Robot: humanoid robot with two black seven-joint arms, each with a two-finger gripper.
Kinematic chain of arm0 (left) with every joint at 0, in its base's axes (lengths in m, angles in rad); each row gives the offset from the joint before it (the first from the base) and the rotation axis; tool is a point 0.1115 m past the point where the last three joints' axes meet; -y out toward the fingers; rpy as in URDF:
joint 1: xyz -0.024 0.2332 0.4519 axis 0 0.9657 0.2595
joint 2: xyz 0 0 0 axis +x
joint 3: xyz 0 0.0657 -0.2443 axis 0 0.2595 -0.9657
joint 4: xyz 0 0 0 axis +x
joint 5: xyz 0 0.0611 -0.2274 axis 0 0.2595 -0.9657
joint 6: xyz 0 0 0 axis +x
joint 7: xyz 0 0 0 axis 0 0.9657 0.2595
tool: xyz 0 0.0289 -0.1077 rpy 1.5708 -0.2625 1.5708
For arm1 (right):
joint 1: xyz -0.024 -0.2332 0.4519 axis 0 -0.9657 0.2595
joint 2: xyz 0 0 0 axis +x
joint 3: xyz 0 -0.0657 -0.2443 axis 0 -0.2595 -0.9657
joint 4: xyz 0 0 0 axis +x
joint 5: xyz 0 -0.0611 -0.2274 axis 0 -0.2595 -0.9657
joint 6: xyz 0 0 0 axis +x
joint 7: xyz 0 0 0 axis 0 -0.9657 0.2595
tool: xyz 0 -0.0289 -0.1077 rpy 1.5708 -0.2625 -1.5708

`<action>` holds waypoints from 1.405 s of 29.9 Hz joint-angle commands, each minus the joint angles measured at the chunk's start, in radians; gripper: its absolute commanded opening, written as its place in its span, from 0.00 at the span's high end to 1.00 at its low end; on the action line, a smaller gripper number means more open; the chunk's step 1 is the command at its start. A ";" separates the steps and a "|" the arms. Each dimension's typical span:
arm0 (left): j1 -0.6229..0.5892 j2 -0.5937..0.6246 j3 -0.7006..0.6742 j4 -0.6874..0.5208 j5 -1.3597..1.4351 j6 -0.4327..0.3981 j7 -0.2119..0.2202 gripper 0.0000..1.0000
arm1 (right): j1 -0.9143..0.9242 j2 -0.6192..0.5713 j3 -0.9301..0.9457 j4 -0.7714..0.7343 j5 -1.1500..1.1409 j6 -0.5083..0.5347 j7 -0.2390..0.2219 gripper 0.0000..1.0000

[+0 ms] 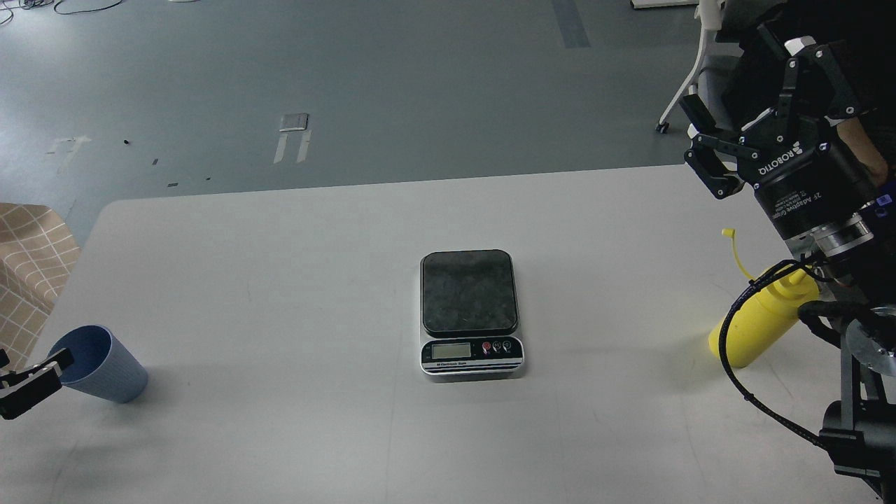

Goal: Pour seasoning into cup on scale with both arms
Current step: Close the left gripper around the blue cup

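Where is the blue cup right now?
In the head view the cup sits at the table's far left edge, well left of the scale, upright, with the left tool's fingers at its rim.

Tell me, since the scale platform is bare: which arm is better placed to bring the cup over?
Left. The left gripper is already at the cup rim at the table's left edge; the right gripper hangs open far right, above the seasoning. The scale sits between.
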 commanded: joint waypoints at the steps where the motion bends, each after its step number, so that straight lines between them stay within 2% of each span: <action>1: -0.029 -0.029 0.000 0.014 0.028 -0.003 0.000 0.02 | 0.000 -0.001 0.000 -0.002 0.000 0.000 0.000 0.00; 7: -0.043 -0.054 0.001 0.024 0.038 -0.011 0.000 0.04 | 0.000 -0.007 0.000 -0.005 0.000 0.000 0.000 0.00; 9: -0.045 -0.052 0.013 0.024 0.038 -0.012 0.000 0.12 | 0.000 -0.010 0.000 -0.006 0.000 0.000 0.002 0.00; 13: -0.060 -0.048 0.043 0.035 0.038 -0.012 0.000 0.24 | 0.000 -0.010 0.000 -0.006 0.000 0.000 0.002 0.00; 14: -0.065 -0.046 0.046 0.037 0.038 -0.012 0.000 0.33 | 0.000 -0.010 0.000 -0.006 0.000 0.000 0.002 0.00; 15: -0.065 -0.046 0.046 0.038 0.038 -0.012 0.000 0.39 | 0.000 -0.010 0.000 -0.006 0.000 0.000 0.002 0.00; 16: -0.066 -0.046 0.046 0.040 0.039 -0.012 0.000 0.50 | 0.000 -0.010 0.000 -0.006 0.000 0.000 0.002 0.00; 19: -0.066 -0.048 0.046 0.046 0.041 -0.012 0.000 0.64 | 0.000 -0.010 0.000 -0.006 0.000 0.000 0.002 0.00; 20: -0.068 -0.049 0.044 0.047 0.044 -0.012 0.000 0.72 | 0.000 -0.010 0.000 -0.006 0.000 0.000 0.002 0.00; 24: -0.068 -0.048 0.046 0.049 0.047 -0.012 0.000 0.85 | -0.001 -0.010 0.000 -0.005 0.001 0.000 0.002 0.00; 26: -0.066 -0.045 0.046 0.051 0.053 -0.014 0.000 0.97 | -0.001 -0.010 0.000 -0.003 0.001 0.000 0.002 0.00; 28: -0.066 -0.043 0.047 0.051 0.067 -0.015 0.000 1.00 | -0.001 -0.010 0.000 -0.003 0.000 0.000 0.002 0.00; 35: -0.069 -0.035 0.053 0.049 0.074 -0.023 0.000 1.00 | -0.008 -0.008 0.000 -0.003 0.001 0.000 0.002 0.00; 40: -0.117 -0.011 0.052 0.032 0.077 -0.073 0.000 1.00 | -0.014 -0.008 0.000 -0.003 0.001 0.000 0.002 0.00; 42: -0.193 -0.003 0.052 0.008 0.077 -0.147 0.000 1.00 | -0.015 -0.008 -0.001 -0.002 0.001 0.000 0.002 0.00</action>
